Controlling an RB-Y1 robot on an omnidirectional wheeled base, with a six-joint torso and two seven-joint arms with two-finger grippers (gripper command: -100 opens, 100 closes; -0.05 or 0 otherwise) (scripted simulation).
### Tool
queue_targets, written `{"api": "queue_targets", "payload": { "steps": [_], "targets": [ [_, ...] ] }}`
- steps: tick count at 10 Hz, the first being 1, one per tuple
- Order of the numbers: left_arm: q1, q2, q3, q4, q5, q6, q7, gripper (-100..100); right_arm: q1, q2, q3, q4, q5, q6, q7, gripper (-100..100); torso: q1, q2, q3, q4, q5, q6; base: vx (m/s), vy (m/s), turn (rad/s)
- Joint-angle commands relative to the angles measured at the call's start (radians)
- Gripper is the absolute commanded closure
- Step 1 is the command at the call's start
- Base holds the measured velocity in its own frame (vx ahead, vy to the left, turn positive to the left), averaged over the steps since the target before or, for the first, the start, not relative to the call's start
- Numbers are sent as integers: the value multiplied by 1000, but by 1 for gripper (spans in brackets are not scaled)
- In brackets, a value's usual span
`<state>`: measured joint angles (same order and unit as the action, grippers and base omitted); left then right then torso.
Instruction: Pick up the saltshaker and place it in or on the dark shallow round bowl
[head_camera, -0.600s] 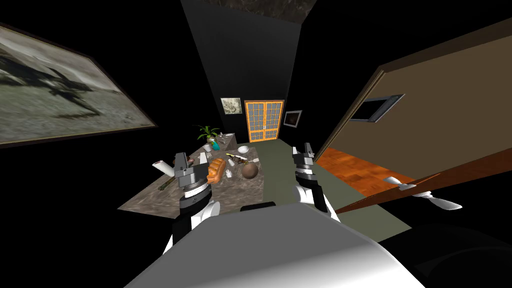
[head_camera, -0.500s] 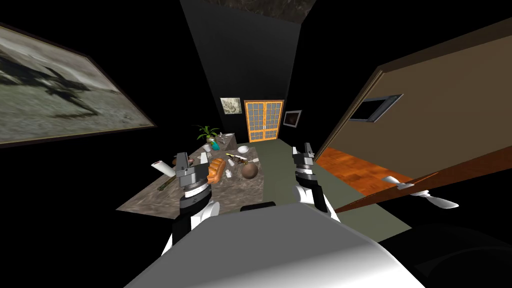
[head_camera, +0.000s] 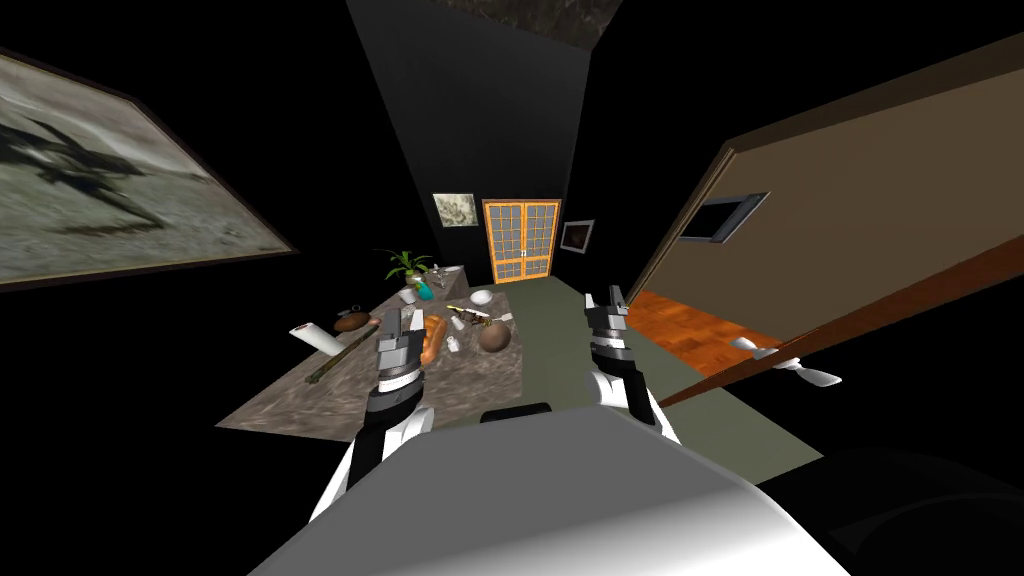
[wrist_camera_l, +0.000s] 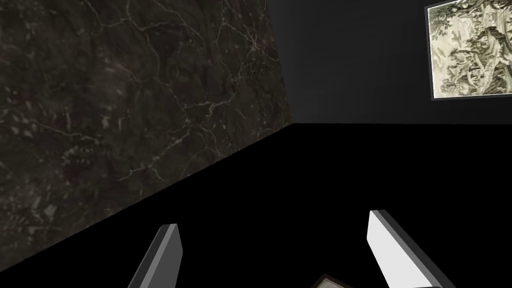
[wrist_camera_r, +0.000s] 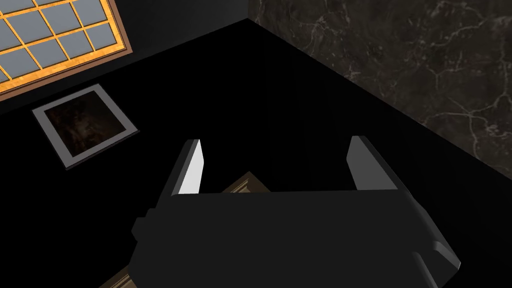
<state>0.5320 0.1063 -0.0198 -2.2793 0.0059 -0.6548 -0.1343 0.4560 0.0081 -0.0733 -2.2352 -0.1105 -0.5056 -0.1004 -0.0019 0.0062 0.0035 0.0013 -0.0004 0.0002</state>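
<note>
A dark brown round bowl (head_camera: 494, 338) sits on the marbled grey-brown tabletop (head_camera: 290, 395) near its right edge. Whether anything lies in the bowl is too small to tell. A small white bowl (head_camera: 482, 297) stands further back, and its inside is just as hard to read. A small white saltshaker (head_camera: 453, 343), as best I can make it out, stands on the tabletop between an orange-brown bread loaf (head_camera: 433, 338) and the dark brown round bowl, near both and apart from both claws. The left claw (head_camera: 402, 322) hovers over the tabletop just beside the loaf, its fingers spread around nothing. The right claw (head_camera: 607, 297) hangs beyond the tabletop's right side over the olive floor (head_camera: 560, 340), fingers likewise spread. Since half a second ago my head has swung slightly. The left arm has turned and moved inward, away from the white roll (head_camera: 313, 335) and toward the loaf. The right arm has kept its place.
</note>
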Motion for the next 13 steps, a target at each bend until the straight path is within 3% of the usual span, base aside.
{"api": "queue_targets", "payload": {
  "steps": [1,12,13],
  "targets": [
    [-3,18,16,38,-41,-5,-2,-100,0,0,0,0,0,0,0,0,0,0,0,0,0,0,-117,-28,-115],
    [-50,59,171,347,-374,-34,-17,-100,0,0,0,0,0,0,0,0,-1,1,1,1,0,0,-124,-54,-126],
    [-50,59,171,351,-377,-34,-17,-100,0,0,0,0,0,0,0,0,1,1,1,0,0,0,-72,-8,-40]
  ]
}}
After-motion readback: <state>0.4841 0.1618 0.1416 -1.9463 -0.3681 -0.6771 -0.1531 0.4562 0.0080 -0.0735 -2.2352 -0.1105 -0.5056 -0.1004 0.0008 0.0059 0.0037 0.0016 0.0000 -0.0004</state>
